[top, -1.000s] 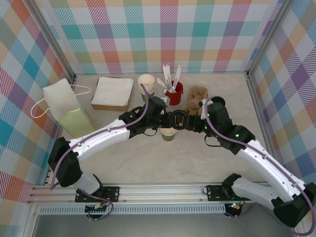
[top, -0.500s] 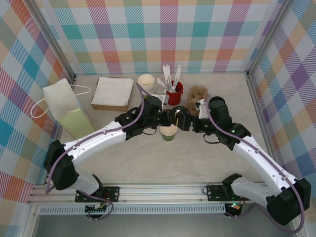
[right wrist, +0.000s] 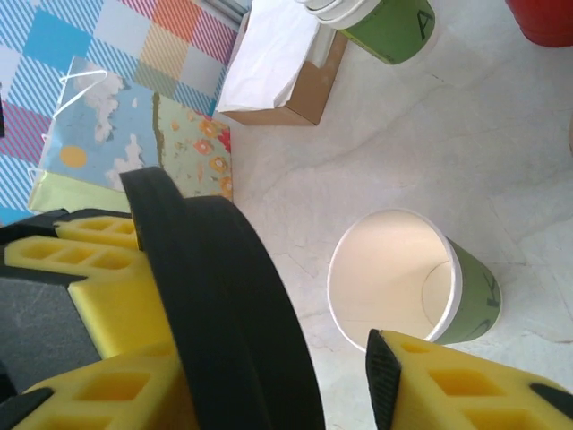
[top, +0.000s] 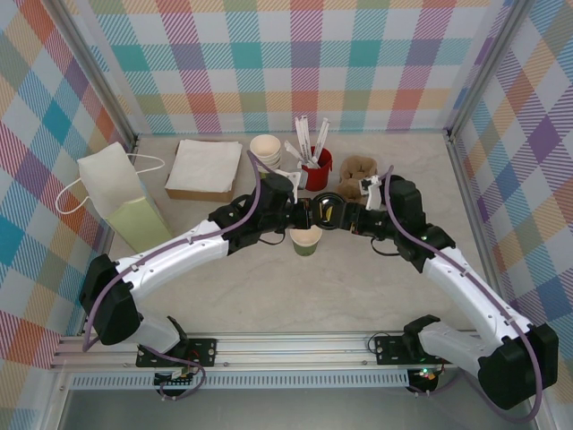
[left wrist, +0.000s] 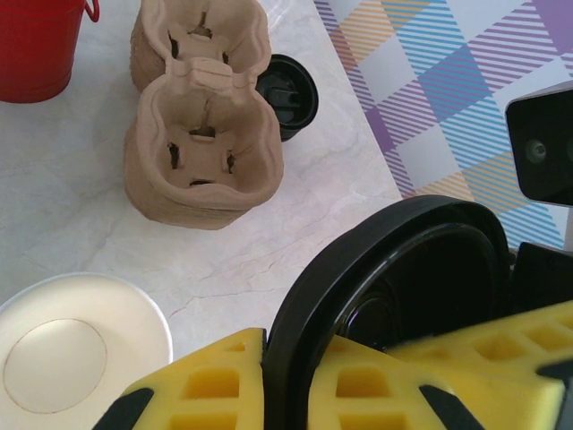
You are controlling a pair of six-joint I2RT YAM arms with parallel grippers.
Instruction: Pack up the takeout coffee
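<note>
The takeout coffee's olive-green cup (top: 306,240) stands open on the table, its cream inside bare (right wrist: 394,273) (left wrist: 67,354). Its black lid (top: 325,211) hangs on edge in the air just above and behind the cup. My left gripper (top: 307,213) is shut on the lid's rim (left wrist: 394,287), one yellow finger on each side (left wrist: 206,381). My right gripper (top: 351,218) comes in from the right, and the lid (right wrist: 224,305) stands between its jaws. One of its fingers lies against the lid. The other finger (right wrist: 448,381) stands apart, over the cup's rim.
A paper bag (top: 116,202) stands at the left, with a napkin box (top: 204,168) behind. A stack of lidless green cups (top: 266,150), a red cup of sticks (top: 315,168) and brown cup carriers (top: 358,170) line the back. Another black lid (left wrist: 286,90) lies by the carriers.
The right gripper has narrowed its jaws around the lid and its wrist has shifted slightly back and to the right. The left gripper has kept hold of the lid above the cup.
</note>
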